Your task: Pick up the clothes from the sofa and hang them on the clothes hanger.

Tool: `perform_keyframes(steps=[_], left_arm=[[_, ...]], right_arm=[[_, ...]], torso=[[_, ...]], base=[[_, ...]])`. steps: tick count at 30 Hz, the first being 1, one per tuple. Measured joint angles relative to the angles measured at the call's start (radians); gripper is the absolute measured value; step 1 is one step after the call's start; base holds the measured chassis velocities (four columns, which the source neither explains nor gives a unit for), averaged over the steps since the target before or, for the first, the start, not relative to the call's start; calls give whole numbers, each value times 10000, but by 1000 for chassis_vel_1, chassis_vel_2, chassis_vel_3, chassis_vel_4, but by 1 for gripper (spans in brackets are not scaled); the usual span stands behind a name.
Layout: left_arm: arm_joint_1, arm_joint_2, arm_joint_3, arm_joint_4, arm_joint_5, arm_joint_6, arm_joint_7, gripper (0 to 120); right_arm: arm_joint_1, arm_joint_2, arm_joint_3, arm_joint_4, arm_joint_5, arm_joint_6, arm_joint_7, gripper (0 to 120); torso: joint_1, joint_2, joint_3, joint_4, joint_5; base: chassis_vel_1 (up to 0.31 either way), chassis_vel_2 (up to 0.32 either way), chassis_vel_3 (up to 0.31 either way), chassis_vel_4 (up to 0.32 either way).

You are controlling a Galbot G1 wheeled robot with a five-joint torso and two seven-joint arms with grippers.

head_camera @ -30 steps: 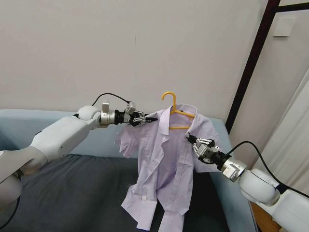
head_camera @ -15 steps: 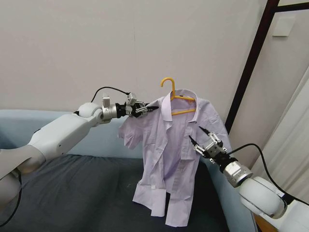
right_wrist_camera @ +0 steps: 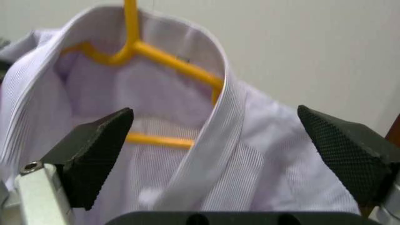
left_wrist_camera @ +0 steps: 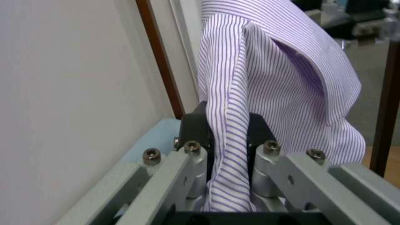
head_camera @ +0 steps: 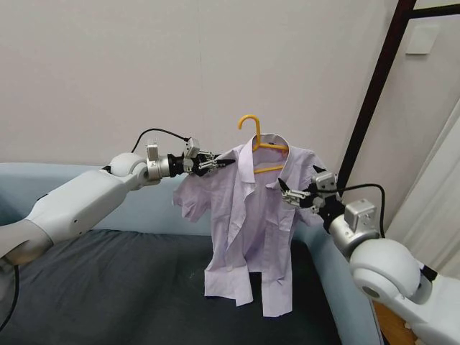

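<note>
Left gripper (head_camera: 215, 163) clamped on the shoulder of the lilac striped shirt (head_camera: 251, 215); right gripper (head_camera: 296, 194), jaws spread, facing its collar. Garment hangs on yellow hanger (head_camera: 251, 126) above the sofa's (head_camera: 108, 273) right end.

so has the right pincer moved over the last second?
Yes. The right pincer rose, judged against the dark door frame, and now sits open beside the shirt front, nearer the yellow hanger.

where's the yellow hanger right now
In the head view the hanger sits mid-frame inside the collar of the shirt, above the sofa, between the left gripper clamped on the shirt and the open right gripper.
</note>
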Motion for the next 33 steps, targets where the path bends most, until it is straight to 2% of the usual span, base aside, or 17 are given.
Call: perform_keyframes(steps=[6,8,12,16,17,19,22,24,29,30,33], left_arm=[[0,57,45,-334,-99,69,-257,8],[-6,50,64,-375,-113,83,-288,8],[-31,-30,135,-426,-185,116,-324,8],[-51,-65,194,-421,-190,125,-329,8],[-120,-122,314,-401,-190,126,-331,8],[-139,-138,341,-409,-190,126,-331,8],[-172,-200,389,-457,-211,134,-347,8],[-172,-209,393,-475,-235,145,-366,8],[-164,-180,394,-729,-447,278,-497,8],[-164,-180,394,-729,-447,278,-497,8],[-166,-180,398,-790,-495,303,-530,8]], right_arm=[[304,352,-221,-181,149,-435,684,100],[211,369,-226,-182,137,-450,703,97],[68,428,-230,-260,35,-448,799,80],[68,429,-230,-352,-99,-418,805,73],[65,378,-237,-499,-449,-298,673,64],[56,372,-240,-533,-520,-279,652,61],[-47,339,-234,-599,-620,-237,612,43],[-92,326,-226,-599,-637,-226,604,40],[-270,256,-202,-601,-1191,-52,550,19],[-270,256,-202,-601,-1191,-52,550,19],[-294,197,-232,-652,-1567,18,475,4]], torso=[[0,0,0,-6,0],[-1,0,-1,-7,1],[-1,1,0,-7,3],[0,0,-1,-4,3],[-1,1,0,-4,2],[0,0,0,-5,3],[0,0,-1,-6,4],[0,0,-1,-5,3],[0,0,-1,-5,3],[0,0,-1,-5,3],[0,0,-1,-6,3]], base=[[0,0,0,0],[0,0,0,0],[0,0,0,0],[0,0,0,0],[0,0,0,0],[0,0,0,0],[0,0,0,0],[0,0,0,0],[0,0,0,0],[0,0,0,0],[0,0,0,0]])
